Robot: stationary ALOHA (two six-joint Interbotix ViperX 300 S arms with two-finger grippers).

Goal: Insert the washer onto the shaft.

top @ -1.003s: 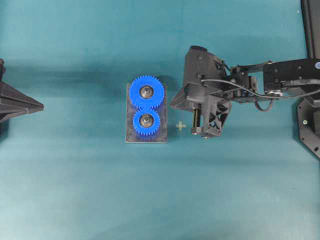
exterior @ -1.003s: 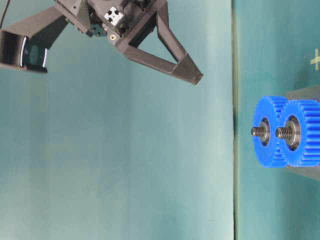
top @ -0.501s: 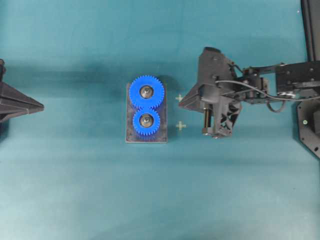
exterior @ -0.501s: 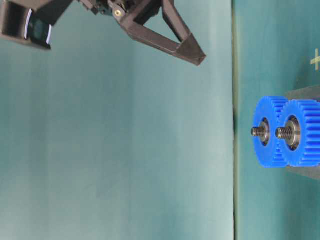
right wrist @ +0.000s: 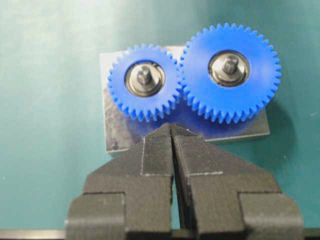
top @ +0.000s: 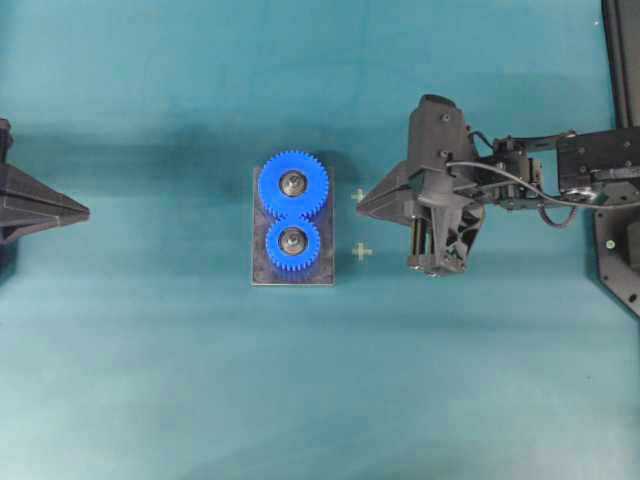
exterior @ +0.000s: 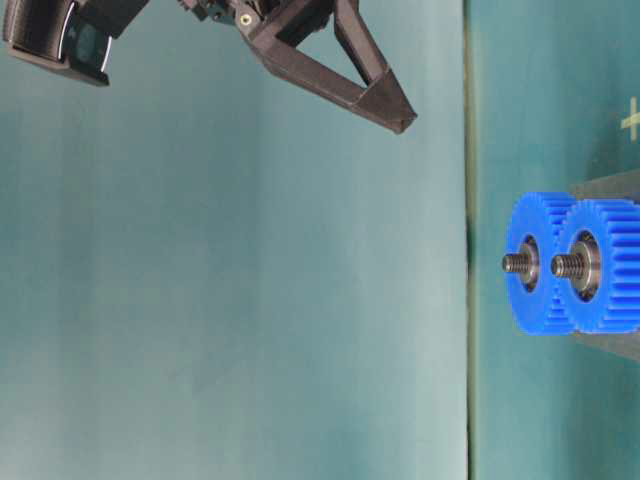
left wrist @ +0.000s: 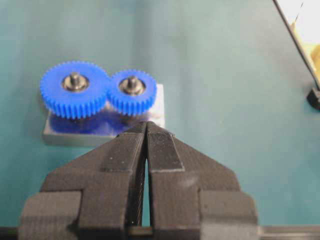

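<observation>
I cannot tell for sure where the washer is. No ring lies plainly on the worktop, and nothing shows between the fingers of either pincer. Two small pale crosses lie just beside the grey plate, but they are too small to identify. The two shafts stand upright through the big gear and the small gear, with their threaded ends free.

In my judgement a washer is thin, light, stiff and smooth. It lies flat, so it is hard to lift and slips easily. The best hold is probably across its outer rim, with the hole left free for the shaft.

The right pincer is clenched and holds nothing that I can see. The left pincer is also clenched, with only a thin slit between its fingers, and it waits at the far left edge of the overhead view.

Compared with a second ago, the right pincer has drawn back from the plate towards its own side. This uncovers the upper cross, which it hid before. In the table-level view its tip sits farther from the gears. The gears, the plate and the left pincer have not moved.
</observation>
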